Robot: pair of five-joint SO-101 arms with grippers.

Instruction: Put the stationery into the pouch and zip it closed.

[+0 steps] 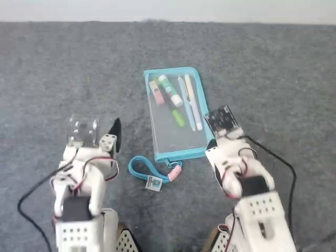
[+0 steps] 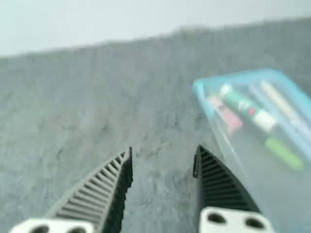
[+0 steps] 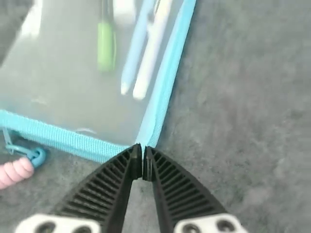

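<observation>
Lying flat mid-carpet (image 1: 63,68), pouch (image 1: 173,139) held stationery inside: pink eraser (image 1: 156,90), green marker (image 1: 173,102), two pale pens (image 1: 189,102). Blue strap (image 1: 140,168) and pink charm (image 1: 176,171) trailed from its near end. Left gripper (image 2: 163,160) hung over bare carpet beside pouch, jaws partly open, nothing between. Right gripper (image 3: 142,158) sat at pouch's near corner, jaws pressed together, tips right at blue edging; grip on fabric could not be told.

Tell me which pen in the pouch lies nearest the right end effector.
The pale cream pen, closest to the blue side edge of the pouch by the right end effector; the light blue pen and green pen lie farther in.
</observation>
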